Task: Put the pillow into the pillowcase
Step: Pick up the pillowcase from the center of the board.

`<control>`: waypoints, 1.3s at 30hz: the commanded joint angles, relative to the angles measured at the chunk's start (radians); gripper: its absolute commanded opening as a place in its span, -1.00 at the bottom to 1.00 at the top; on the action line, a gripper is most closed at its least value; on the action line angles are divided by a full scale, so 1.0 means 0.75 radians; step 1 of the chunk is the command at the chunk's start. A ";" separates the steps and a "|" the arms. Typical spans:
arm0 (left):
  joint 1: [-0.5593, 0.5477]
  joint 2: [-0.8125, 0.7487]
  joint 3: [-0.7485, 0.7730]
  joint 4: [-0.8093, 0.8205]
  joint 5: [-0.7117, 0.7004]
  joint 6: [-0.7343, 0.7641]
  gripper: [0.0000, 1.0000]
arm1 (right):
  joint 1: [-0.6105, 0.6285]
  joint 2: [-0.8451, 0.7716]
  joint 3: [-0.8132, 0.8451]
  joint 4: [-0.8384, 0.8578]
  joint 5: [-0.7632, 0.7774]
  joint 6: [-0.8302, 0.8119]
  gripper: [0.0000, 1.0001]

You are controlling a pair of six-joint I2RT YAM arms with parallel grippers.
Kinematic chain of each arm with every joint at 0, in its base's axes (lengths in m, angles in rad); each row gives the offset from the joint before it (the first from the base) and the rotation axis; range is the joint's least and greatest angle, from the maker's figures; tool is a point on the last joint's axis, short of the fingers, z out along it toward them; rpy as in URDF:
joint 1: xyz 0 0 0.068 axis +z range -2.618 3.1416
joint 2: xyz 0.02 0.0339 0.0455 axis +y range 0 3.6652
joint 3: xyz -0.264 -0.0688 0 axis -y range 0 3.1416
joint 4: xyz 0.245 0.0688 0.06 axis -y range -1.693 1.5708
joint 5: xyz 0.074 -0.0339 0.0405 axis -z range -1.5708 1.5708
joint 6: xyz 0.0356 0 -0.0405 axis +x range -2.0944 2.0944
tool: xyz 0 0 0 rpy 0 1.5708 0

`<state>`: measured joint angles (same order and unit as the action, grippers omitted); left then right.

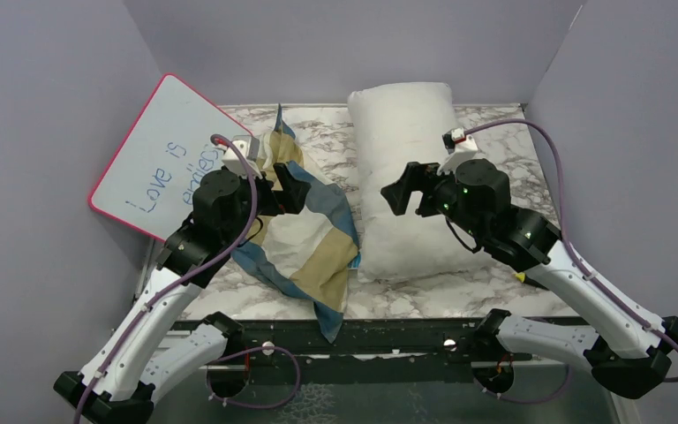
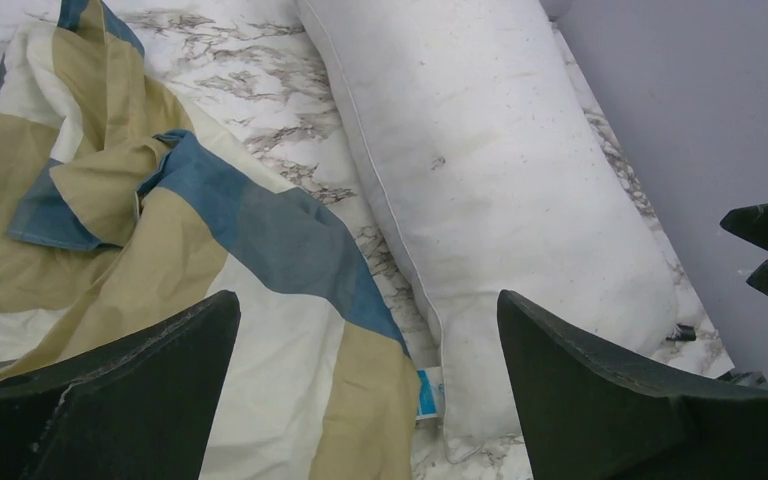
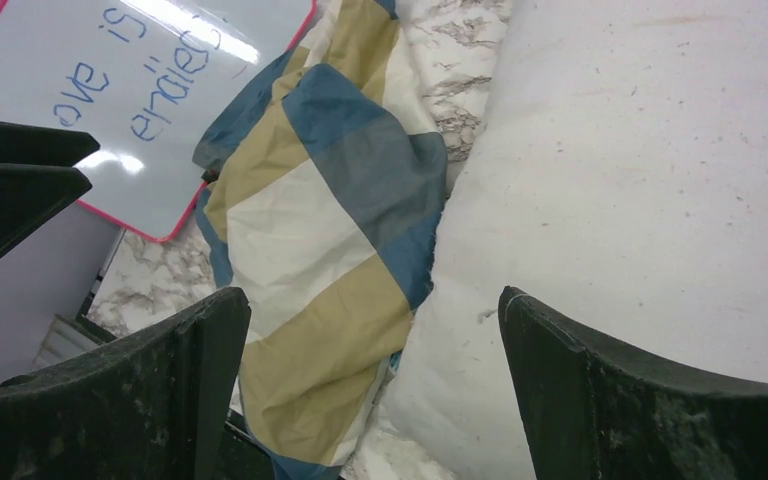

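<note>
My left gripper (image 1: pixel 290 189) hangs released over the limp blue, tan and cream checked fabric pillowcase (image 1: pixel 305 243), crumpled against the left side of the plump white rectangular pillow (image 1: pixel 402 115). My right gripper (image 1: pixel 403 191) gapes empty above that pillow. I judge nothing is inserted yet.

Only readable text is blue handwriting on the pink-rimmed whiteboard (image 1: pixel 163 146), at the far-left corner of the surface. Top line: "Love is". Second line starts "en", rest partly hidden, can't tell. Blue tag (image 2: pixel 427 392) at a pillow (image 2: pixel 500 180) corner has print too small to read.
</note>
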<state>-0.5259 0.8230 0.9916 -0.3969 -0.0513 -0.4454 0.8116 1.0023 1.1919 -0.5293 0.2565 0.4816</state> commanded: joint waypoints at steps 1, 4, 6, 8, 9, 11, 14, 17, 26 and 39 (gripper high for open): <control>-0.007 -0.022 -0.015 -0.003 -0.049 0.014 0.98 | 0.010 -0.022 -0.003 0.040 0.012 -0.001 1.00; -0.007 -0.032 -0.026 0.009 -0.089 0.033 0.98 | 0.010 -0.025 -0.020 0.040 0.044 0.014 1.00; -0.007 -0.026 -0.035 0.019 -0.131 0.050 0.98 | 0.010 -0.029 -0.030 0.056 0.052 0.021 1.00; -0.007 -0.006 -0.037 0.018 -0.164 0.075 0.98 | 0.009 -0.019 -0.041 0.094 0.057 0.010 1.00; -0.007 0.006 -0.042 0.019 -0.179 0.081 0.98 | 0.009 -0.009 -0.043 0.111 0.064 0.001 1.00; -0.007 0.025 -0.063 0.020 -0.207 0.082 0.98 | 0.009 0.029 -0.041 0.153 0.082 -0.029 1.00; -0.007 0.042 -0.118 0.026 -0.242 0.078 0.98 | 0.010 0.107 -0.042 0.213 0.160 -0.084 0.99; -0.007 0.058 -0.174 0.026 -0.306 0.080 0.98 | 0.009 0.218 -0.016 0.274 0.173 -0.179 1.00; -0.007 0.142 -0.262 -0.004 -0.450 -0.077 0.96 | -0.063 0.678 0.185 0.289 0.431 -0.381 0.99; -0.004 0.672 -0.224 0.102 -0.469 -0.213 0.56 | -0.339 0.955 0.205 0.215 0.608 -0.461 0.91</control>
<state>-0.5259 1.2346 0.7784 -0.3450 -0.3786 -0.5854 0.5816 1.7206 1.3239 -0.3172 0.5335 0.1627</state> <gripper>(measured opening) 0.885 0.960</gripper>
